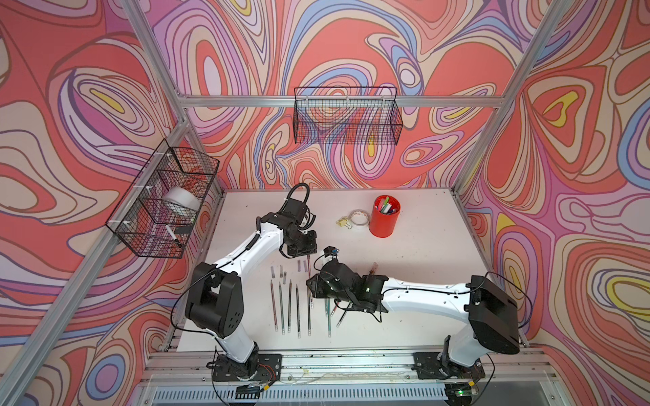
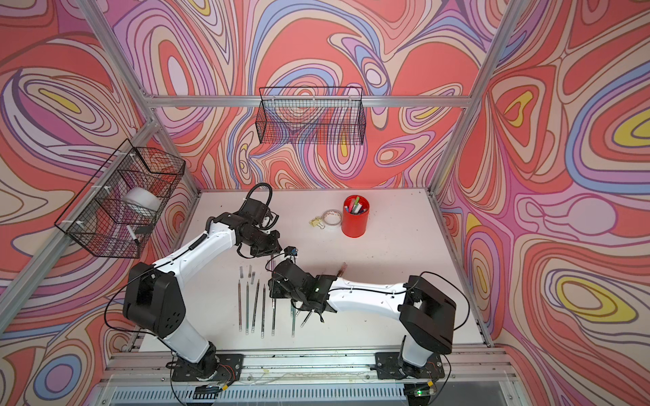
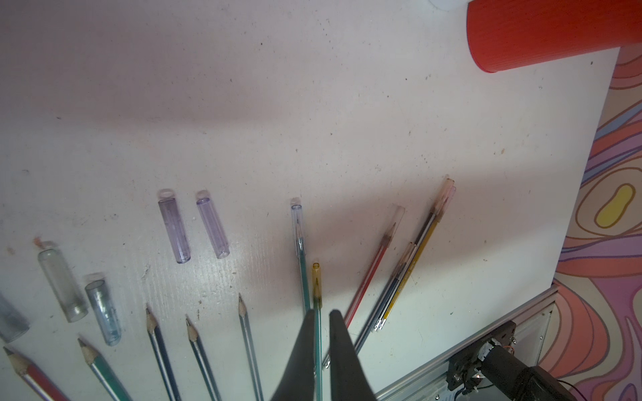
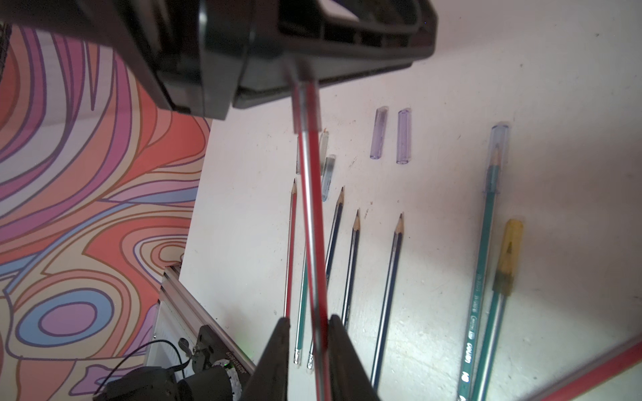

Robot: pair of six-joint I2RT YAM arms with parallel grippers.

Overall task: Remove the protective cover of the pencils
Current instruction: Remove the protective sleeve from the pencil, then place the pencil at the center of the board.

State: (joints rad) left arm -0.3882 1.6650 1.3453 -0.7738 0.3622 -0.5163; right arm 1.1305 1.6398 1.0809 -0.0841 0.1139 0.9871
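A red striped pencil [image 4: 312, 215] hangs in the air between both grippers. My left gripper [image 1: 304, 251] is shut on its clear protective cover [image 4: 305, 107]. The pencil's lower shaft passes between the fingers of my right gripper [image 4: 309, 317], which stand slightly open: it rests against one finger, clear of the other. The left wrist view does not show this pencil; there the left gripper [image 3: 324, 312] hovers over a green pencil with a yellow cover [image 3: 316, 283]. Several bare pencils [image 3: 159, 347] and loose covers [image 3: 173, 229] lie on the table. Covered pencils [image 3: 413, 253] lie to their right.
A red cup of markers [image 1: 384, 219] stands at the back right, with a tape roll [image 1: 358, 218] and a yellow clip [image 1: 343, 222] beside it. Wire baskets hang on the back wall [image 1: 346, 116] and the left wall [image 1: 165, 204].
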